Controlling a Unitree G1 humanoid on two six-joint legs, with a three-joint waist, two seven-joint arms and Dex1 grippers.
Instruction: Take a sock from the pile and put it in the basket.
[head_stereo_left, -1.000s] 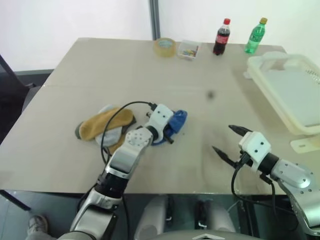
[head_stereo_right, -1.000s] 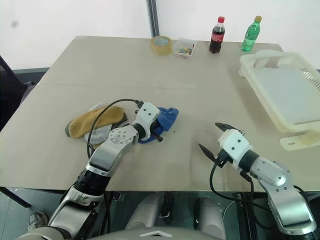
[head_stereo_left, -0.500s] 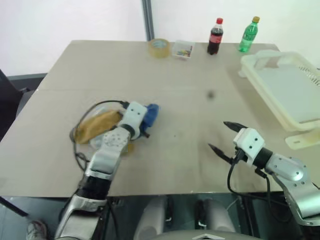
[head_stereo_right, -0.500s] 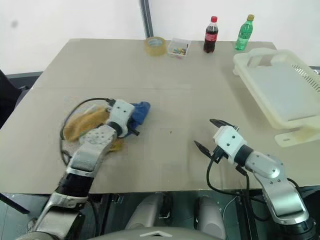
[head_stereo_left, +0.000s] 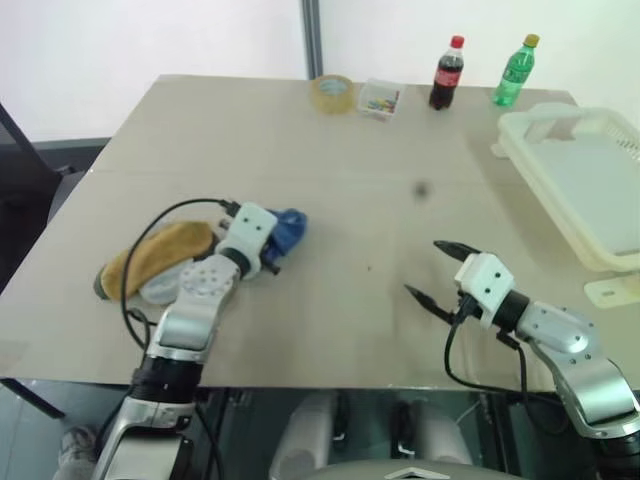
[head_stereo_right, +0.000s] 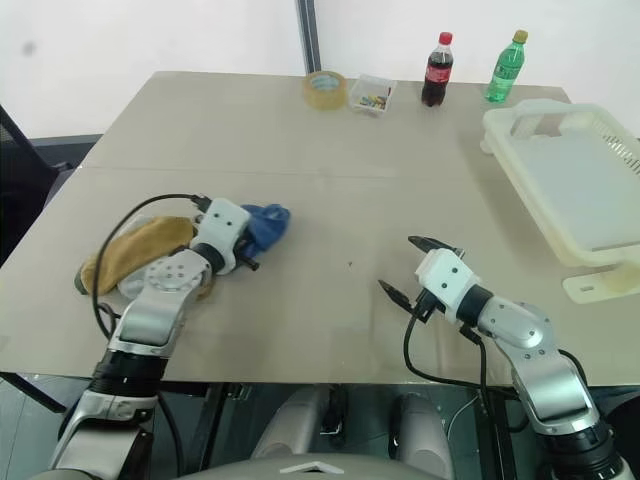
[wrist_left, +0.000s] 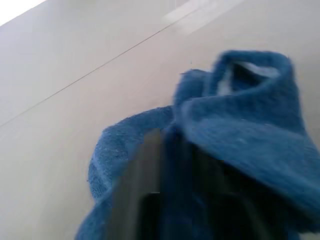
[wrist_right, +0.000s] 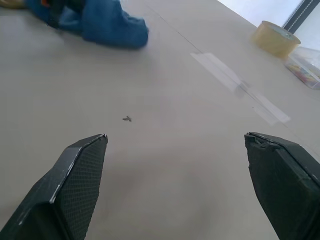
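1. Where a second ago the blue sock lay out to the right of the pile in the left claw, it has since been carried back leftward and is now seen just beside the mustard-yellow and grey socks on the tabletop.
2. In the left wrist view, both black fingers are seen at the blue terry cloth, with cloth between them; whether the left claw is still pinching the sock or letting it go cannot be told from the pictures.
3. The right claw is held spread wide above bare tabletop, nothing between its fingers, well apart from the sock.
4. The basket stands at the far right edge of the tabletop, and no sock is seen in it.
5. The sock has thus been taken away from the basket rather than toward it, so the task is judged no nearer completion; a transfer across the tabletop is still required.
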